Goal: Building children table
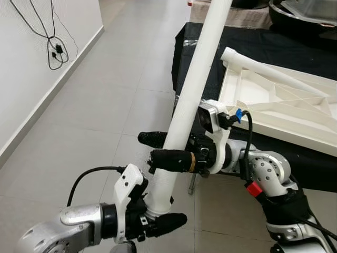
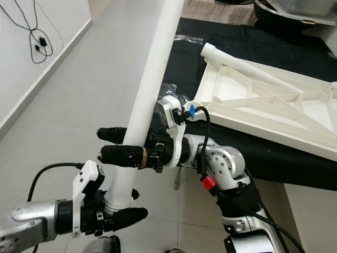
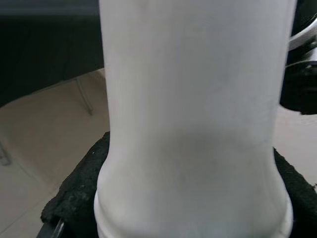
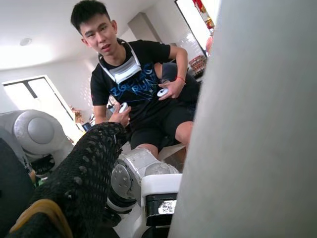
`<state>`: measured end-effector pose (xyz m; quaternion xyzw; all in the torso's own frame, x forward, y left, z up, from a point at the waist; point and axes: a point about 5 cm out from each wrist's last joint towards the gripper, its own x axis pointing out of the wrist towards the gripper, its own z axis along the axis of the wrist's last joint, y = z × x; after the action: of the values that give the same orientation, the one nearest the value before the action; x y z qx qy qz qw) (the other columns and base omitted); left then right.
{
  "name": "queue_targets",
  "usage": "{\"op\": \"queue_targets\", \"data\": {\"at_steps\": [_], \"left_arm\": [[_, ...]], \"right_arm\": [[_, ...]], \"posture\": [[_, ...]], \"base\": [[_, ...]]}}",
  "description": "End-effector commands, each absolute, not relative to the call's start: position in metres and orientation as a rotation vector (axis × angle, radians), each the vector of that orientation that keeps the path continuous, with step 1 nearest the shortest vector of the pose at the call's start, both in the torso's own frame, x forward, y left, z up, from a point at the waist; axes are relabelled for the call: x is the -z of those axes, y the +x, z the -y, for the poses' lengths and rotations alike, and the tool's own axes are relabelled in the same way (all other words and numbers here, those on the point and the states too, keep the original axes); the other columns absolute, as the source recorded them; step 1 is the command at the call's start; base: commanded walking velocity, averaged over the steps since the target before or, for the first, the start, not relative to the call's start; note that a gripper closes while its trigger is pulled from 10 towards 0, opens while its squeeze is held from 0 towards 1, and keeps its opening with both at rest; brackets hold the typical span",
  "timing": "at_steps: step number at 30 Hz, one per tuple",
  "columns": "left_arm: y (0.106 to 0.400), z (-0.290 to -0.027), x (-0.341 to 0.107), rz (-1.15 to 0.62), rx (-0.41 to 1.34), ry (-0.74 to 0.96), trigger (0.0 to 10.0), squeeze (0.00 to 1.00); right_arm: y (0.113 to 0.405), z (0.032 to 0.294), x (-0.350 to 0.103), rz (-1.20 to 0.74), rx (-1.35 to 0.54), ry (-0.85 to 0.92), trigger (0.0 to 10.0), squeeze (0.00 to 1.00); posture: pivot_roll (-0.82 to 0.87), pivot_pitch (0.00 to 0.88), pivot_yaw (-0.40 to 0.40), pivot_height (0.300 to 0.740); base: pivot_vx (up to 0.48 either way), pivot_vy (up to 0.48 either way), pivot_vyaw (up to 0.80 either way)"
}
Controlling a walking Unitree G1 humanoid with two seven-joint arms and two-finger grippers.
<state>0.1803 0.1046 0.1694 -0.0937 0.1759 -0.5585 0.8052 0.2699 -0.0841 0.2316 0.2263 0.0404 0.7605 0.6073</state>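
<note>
1. Left eye view: a long white table leg (image 1: 194, 84) is leaning up through the middle of the frame. The left gripper (image 1: 158, 211) is squeezing its bottom end at the lower middle. The right gripper (image 1: 164, 150) is open around it higher up.
2. Right eye view: the white table top (image 2: 263, 108) is lying upside down on a black cloth (image 2: 263, 153) at the upper right.
3. Left wrist view: black fingers (image 3: 74, 198) are pressing the leg.
4. Right wrist view: a person (image 4: 141, 89) is sitting at the upper middle, holding controllers. A small code sticker (image 4: 165, 207) is too blurry to read.
</note>
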Motion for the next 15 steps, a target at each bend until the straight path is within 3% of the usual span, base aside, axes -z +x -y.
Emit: {"op": "queue_targets", "data": {"at_steps": [1, 6, 7, 8, 15], "left_arm": [[0.1711, -0.0978, -0.1684, -0.397, 1.240, -0.210, 10.0, 0.00], [0.1687, -0.0963, -0.1677, -0.401, 1.249, -0.211, 10.0, 0.00], [0.1683, -0.0961, -0.1676, -0.404, 1.250, -0.213, 10.0, 0.00], [0.1680, -0.0960, -0.1676, -0.408, 1.251, -0.215, 10.0, 0.00], [0.1661, -0.0962, -0.1670, -0.418, 1.247, -0.222, 10.0, 0.00]], "right_arm": [[0.2622, 0.0780, -0.2320, -0.102, -1.816, 0.520, 10.0, 0.00], [0.2612, 0.0770, -0.2314, -0.107, -1.821, 0.516, 10.0, 0.00], [0.2608, 0.0767, -0.2312, -0.114, -1.825, 0.518, 8.5, 0.00], [0.2604, 0.0766, -0.2308, -0.120, -1.827, 0.520, 0.0, 0.00], [0.2595, 0.0774, -0.2281, -0.136, -1.823, 0.526, 0.0, 0.00]], "posture": [[0.11, 0.147, -0.068, 0.740], [0.11, 0.148, -0.066, 0.740], [0.11, 0.147, -0.066, 0.740], [0.11, 0.147, -0.066, 0.740], [0.11, 0.148, -0.065, 0.740]], "base": [[0.000, 0.000, 0.00], [0.000, 0.000, 0.00], [0.000, 0.000, 0.00], [0.000, 0.000, 0.00], [0.000, 0.000, 0.00]]}}
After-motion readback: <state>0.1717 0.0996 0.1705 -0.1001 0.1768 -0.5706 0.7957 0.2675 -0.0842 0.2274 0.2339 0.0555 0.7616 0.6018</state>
